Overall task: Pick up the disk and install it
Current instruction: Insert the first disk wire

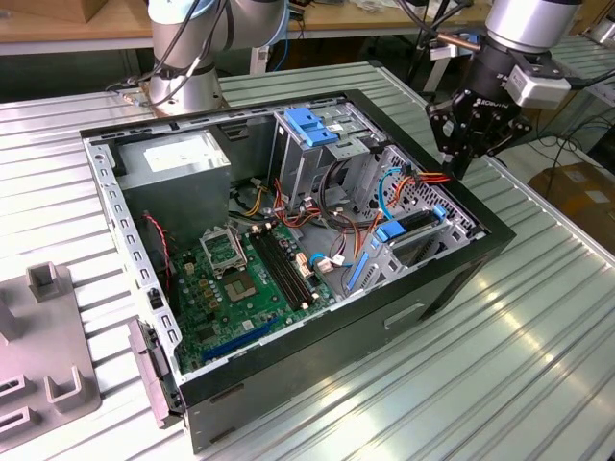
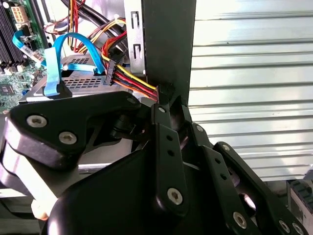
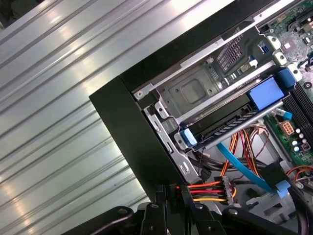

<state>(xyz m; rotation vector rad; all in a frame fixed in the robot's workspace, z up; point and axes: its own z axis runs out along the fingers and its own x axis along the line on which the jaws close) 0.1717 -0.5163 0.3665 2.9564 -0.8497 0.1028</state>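
**Second wrist view.** Nearest the lens, the black linkage of the jaws is crowding the foreground. The jaws are sitting slightly open, clamping nothing that I can make out. Their tips are hanging just beside the black case wall [image 2: 168,44] and close to the red-and-yellow power cable bundle [image 2: 129,81]. A blue data cable [image 2: 53,63] is looping nearby, and the ribbed worktop [image 2: 244,73] is running past the wall.

**First wrist view.** The disk [image 3: 225,120] is lying in the bay at the case corner, with its light-blue bracket [image 3: 265,93] showing at both ends. It is looking level with the bay rails, apart from the jaws.

**Exterior view.** The jaws are hovering over the case corner at the exterior view's right. The disk [image 1: 415,223] is sitting low in its bay, near them but not touching.

**Judgement.** I am taking the disk as seated. Doing this step well means closing the jaws on the end of the cable bundle and checking that both bracket ends are sitting flush.

**Labels.** A white sticker is showing on the power-supply box [image 1: 183,158], and there is pale lettering on the wrist. I am not reading either.
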